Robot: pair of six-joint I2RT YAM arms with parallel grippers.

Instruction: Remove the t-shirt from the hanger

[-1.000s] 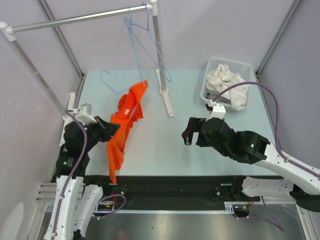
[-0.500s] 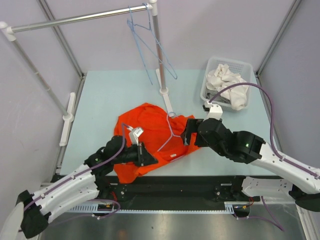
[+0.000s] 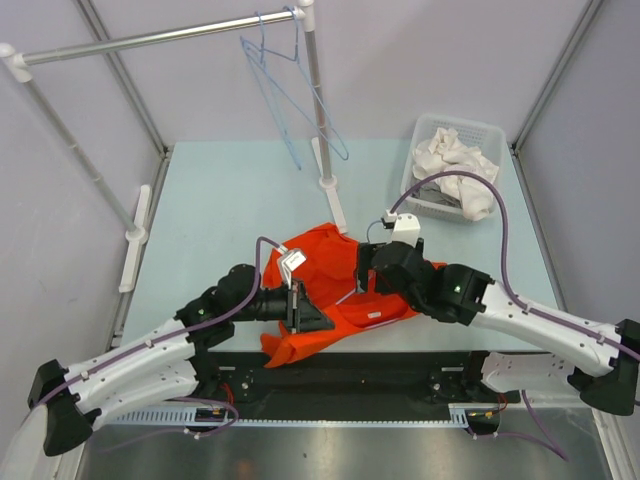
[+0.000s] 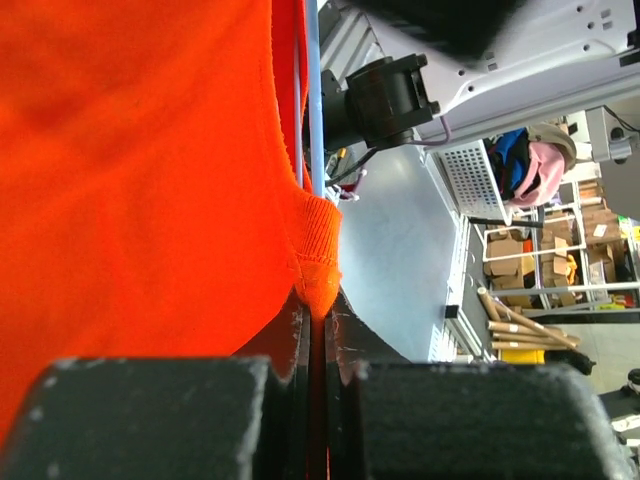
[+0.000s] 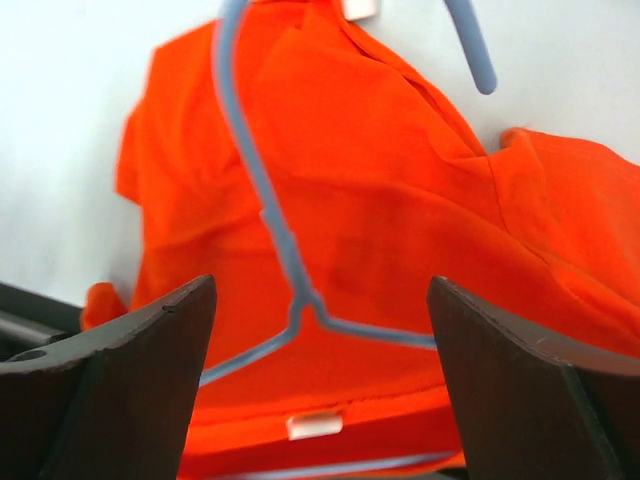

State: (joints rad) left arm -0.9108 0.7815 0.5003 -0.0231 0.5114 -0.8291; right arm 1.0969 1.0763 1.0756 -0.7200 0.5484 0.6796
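**Pale tabletop (image 3: 220, 190), and the shirt gathered tighter between both arms**

Half a second ago the orange t-shirt (image 3: 335, 252) lay spread out flat at the near middle of the table. A second ago it was hanging in a strip off to the left. Now it sits bunched into a smaller heap, drawn in between the two arms. The blue wire hanger (image 5: 290, 250) is still inside it, its hook poking out past the collar at the far side.

The left gripper (image 3: 306, 306) has slid in from the near left. Its wrist camera shows the jaws pressed together on a ribbed edge of the cloth, with the hanger wire running just beside that pinch. The right gripper (image 3: 365, 272) has come forward over the heap. Its fingers (image 5: 110, 380) are spread wide, straddling the neck of the hanger where the two shoulders meet. I can't tell whether they touch the wire yet.

To my eye this is the setup for the separation itself: one arm anchors the fabric, and the other is lined up to take the hanger and draw it out. The shirt is not off yet.

Behind them, the spare hangers (image 3: 290, 100) dangle from the rail (image 3: 150, 40), and the basket (image 3: 428, 133) of white cloths (image 3: 450, 160) sits at the far right.
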